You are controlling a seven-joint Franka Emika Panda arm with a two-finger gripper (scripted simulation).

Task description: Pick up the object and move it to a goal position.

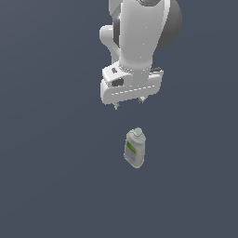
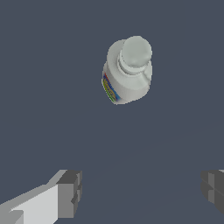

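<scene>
Nothing is grasped yet: the end effector (image 1: 128, 104), spread wide and empty, is held above the bottle (image 1: 135, 148) at mid-frame; pickup and transfer remain.

A small pale grey-white bottle (image 1: 135, 148) (image 2: 127, 72) with rounded shoulders, a grey cap and a green-and-white label is seen standing upright on the dark surface, untouched and free on every side.

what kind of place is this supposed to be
Most likely a bare simulated test scene, not a real room. The ground is one flat, featureless dark blue-grey surface, and the only things in view are a small bottle standing on it and the open gripper above it.
</scene>
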